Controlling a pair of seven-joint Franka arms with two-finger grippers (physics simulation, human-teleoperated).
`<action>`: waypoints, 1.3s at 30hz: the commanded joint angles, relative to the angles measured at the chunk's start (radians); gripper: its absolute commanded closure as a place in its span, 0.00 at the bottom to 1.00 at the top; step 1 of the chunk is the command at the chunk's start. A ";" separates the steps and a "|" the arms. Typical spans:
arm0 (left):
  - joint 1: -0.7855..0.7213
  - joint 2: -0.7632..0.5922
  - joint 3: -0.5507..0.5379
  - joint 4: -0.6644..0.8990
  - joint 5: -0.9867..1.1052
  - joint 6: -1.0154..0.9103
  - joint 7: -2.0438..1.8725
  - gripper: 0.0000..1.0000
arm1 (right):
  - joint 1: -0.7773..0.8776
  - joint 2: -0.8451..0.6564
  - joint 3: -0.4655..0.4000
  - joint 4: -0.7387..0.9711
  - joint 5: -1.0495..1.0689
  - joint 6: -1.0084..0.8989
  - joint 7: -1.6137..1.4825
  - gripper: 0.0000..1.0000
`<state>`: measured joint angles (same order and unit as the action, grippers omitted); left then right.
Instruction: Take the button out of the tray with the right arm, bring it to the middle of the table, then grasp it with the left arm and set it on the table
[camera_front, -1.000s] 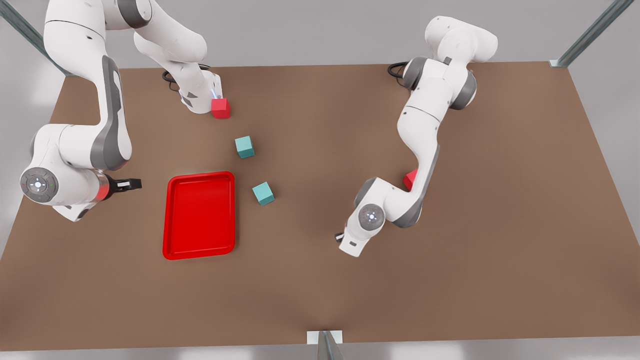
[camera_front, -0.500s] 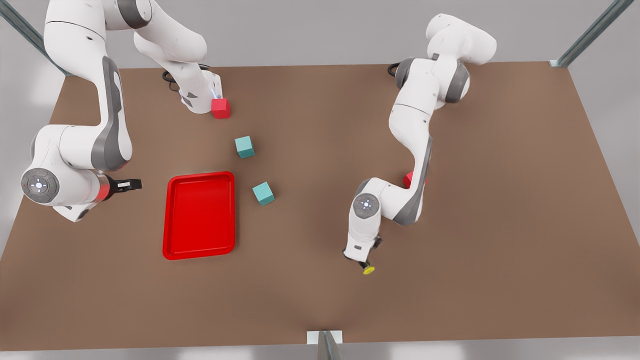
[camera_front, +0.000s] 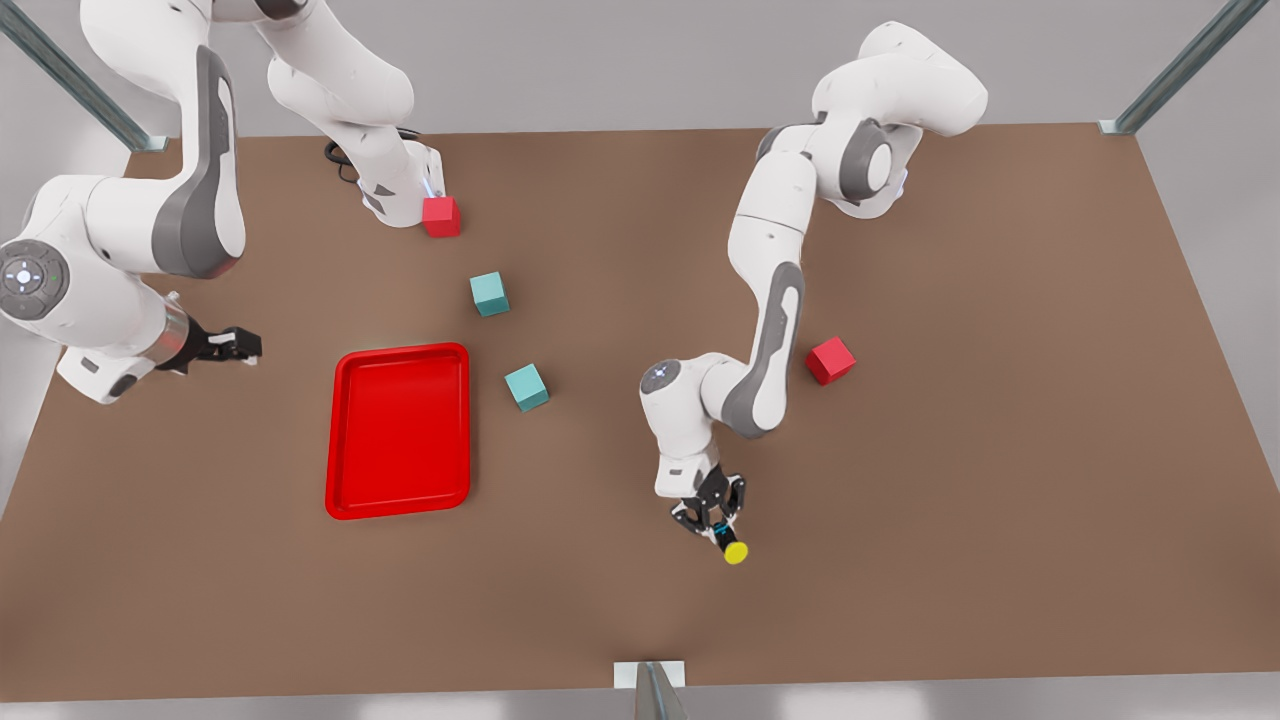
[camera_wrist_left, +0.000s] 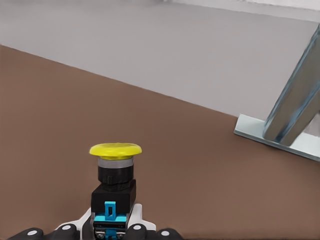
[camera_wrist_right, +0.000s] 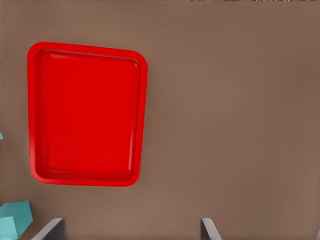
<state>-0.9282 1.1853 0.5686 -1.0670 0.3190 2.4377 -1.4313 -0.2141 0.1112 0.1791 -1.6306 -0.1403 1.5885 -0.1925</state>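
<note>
Button (camera_front: 735, 552) was clamped by its grey-black body in the left gripper (camera_front: 712, 519), cap pointing outward over the tabletop (camera_front: 1000, 450). Right gripper (camera_front: 232, 345) waited beside the empty tray (camera_front: 398, 430), fingers parted, holding nothing.

Bare table (camera_front: 1000, 480) around the button (camera_front: 736, 552).
</note>
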 joint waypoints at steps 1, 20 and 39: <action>-0.011 0.008 0.001 -0.011 0.149 0.046 -0.574 0.65 | -0.002 -0.004 0.000 -0.005 0.004 0.005 -0.033 0.00; -0.031 0.099 -0.001 -0.011 0.316 0.086 -0.791 0.65 | 0.002 0.039 0.023 0.052 0.059 0.128 0.079 0.00; 0.311 -0.599 -0.526 -0.060 -0.228 -0.746 0.600 0.00 | 0.016 0.050 0.025 0.052 0.064 0.100 0.087 0.00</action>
<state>-0.6617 0.6182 0.0616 -1.1549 0.2857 2.1421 -1.8585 -0.1986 0.1619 0.2028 -1.5789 -0.0775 1.6908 -0.1338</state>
